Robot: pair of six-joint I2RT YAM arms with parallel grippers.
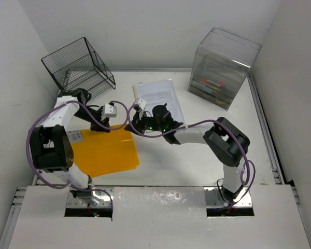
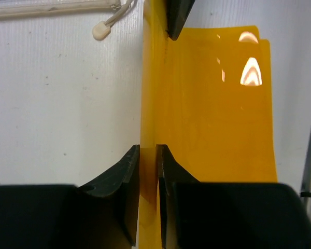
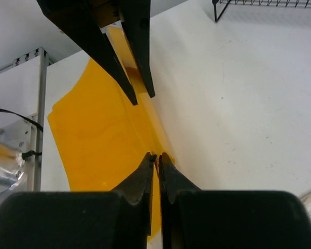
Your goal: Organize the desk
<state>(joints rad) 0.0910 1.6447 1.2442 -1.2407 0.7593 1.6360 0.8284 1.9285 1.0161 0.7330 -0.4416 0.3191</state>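
A yellow plastic folder [image 1: 106, 151] hangs over the white desk [image 1: 197, 161] in front of the left arm, its far edge held up in the air. In the left wrist view my left gripper [image 2: 147, 150] has its jaws pressed on that edge of the folder [image 2: 212, 104]. My right gripper [image 3: 156, 156] is shut on the same edge of the folder [image 3: 93, 135], a little farther along. The two grippers face each other: the left gripper [image 1: 103, 127] and the right gripper [image 1: 130, 126] meet at the folder's far side.
A black wire rack [image 1: 80, 70] stands at the back left. A clear plastic drawer box [image 1: 223, 67] sits at the back right. Printed papers [image 1: 158, 96] lie behind the right arm. A clear zip pouch with a white pull [image 2: 100, 31] rests beside the folder.
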